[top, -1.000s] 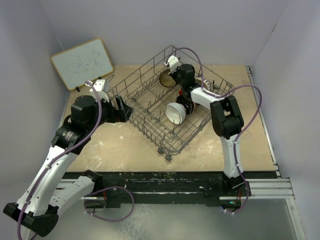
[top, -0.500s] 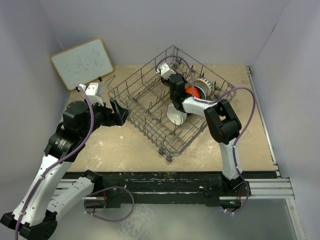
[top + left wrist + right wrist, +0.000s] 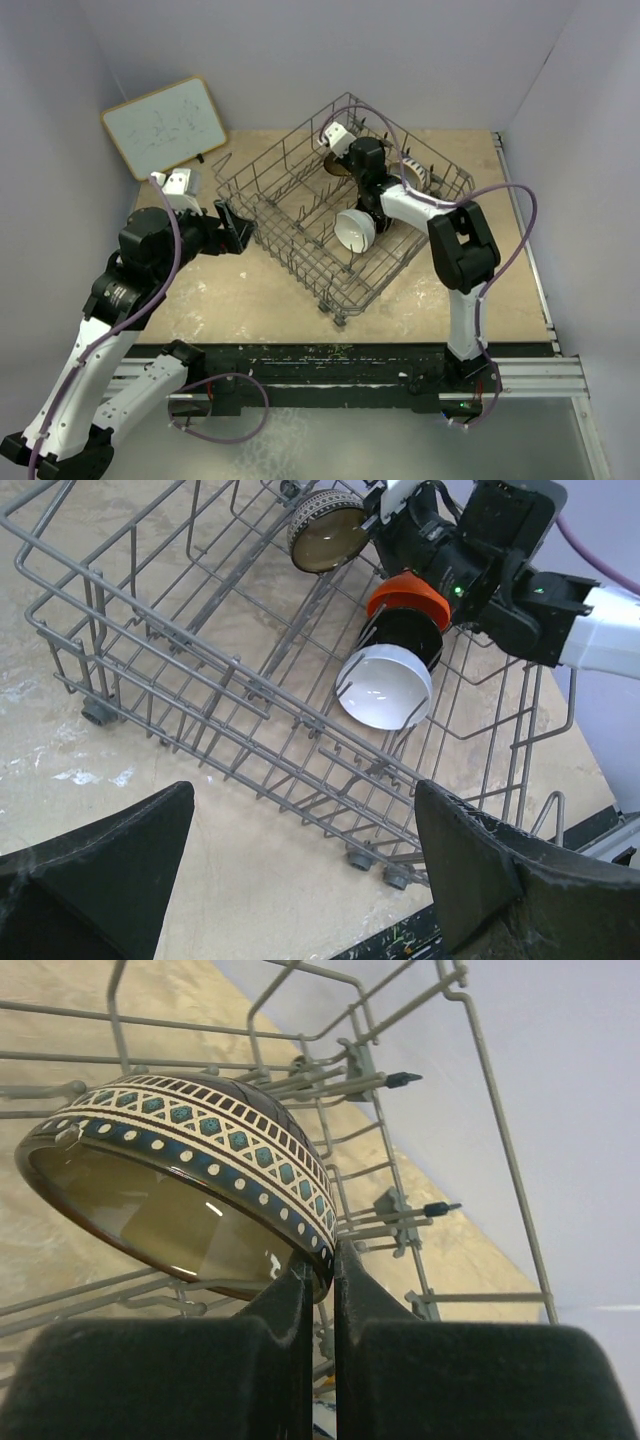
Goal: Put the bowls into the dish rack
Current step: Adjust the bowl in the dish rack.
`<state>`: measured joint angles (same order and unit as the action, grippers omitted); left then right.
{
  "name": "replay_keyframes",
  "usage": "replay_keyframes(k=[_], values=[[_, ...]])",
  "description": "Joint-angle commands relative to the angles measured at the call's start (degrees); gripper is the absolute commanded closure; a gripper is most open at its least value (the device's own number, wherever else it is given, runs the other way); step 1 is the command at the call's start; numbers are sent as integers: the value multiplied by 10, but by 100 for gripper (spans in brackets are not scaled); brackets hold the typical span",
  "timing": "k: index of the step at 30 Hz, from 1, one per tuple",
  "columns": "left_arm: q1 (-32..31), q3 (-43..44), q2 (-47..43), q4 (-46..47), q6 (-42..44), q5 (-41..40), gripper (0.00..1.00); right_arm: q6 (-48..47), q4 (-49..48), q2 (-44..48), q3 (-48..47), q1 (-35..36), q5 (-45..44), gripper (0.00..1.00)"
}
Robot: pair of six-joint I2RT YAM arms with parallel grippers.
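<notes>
The right gripper (image 3: 320, 1263) is pinched tight on the rim of the patterned bowl (image 3: 180, 1180), held tilted among the far wires of the rack (image 3: 487, 1110). Its arm reaches forward and bends inward over the rack's right side. Just behind that gripper, nearer the bases, three bowls stand on edge in a row between the tines: orange bowl (image 3: 405, 592), black bowl (image 3: 405, 640), white bowl (image 3: 385, 685). The left wrist view shows all three, but the right wrist view shows only the gripped bowl and wire. The left gripper (image 3: 302, 800) is spread wide and holds nothing. It hovers just outside the rack's left rim, pointing in, with its elbow bent. Ahead of it stand rows of bare tines, and below it lies the table (image 3: 250, 300). A whiteboard (image 3: 165, 125) leans beyond it on the far left.
</notes>
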<state>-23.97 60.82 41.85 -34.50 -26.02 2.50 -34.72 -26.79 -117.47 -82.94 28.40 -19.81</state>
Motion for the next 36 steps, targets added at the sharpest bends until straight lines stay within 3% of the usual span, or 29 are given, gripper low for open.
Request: replay_keyframes(k=[1, 7, 15, 21, 26, 32, 36], values=[[1, -2, -7, 13, -7, -4, 6, 100, -58, 116, -88, -2, 175, 100], [1, -5, -11, 11, -9, -6, 6, 212, -78, 134, -54, -54, 256, 100], [1, -8, -4, 17, -12, -6, 6, 315, -135, 134, -41, -85, 201, 100], [1, -6, -3, 18, -11, -4, 6, 323, -123, 142, -35, -64, -36, 100], [1, -9, -1, 26, -11, 7, 6, 297, -141, 122, -48, -2, -264, 100], [1, 2, -11, 14, -2, 16, 6, 252, -138, 51, -113, 36, -399, 100], [1, 3, -18, 7, 0, 12, 6, 189, -186, 15, -122, 44, -461, 100]])
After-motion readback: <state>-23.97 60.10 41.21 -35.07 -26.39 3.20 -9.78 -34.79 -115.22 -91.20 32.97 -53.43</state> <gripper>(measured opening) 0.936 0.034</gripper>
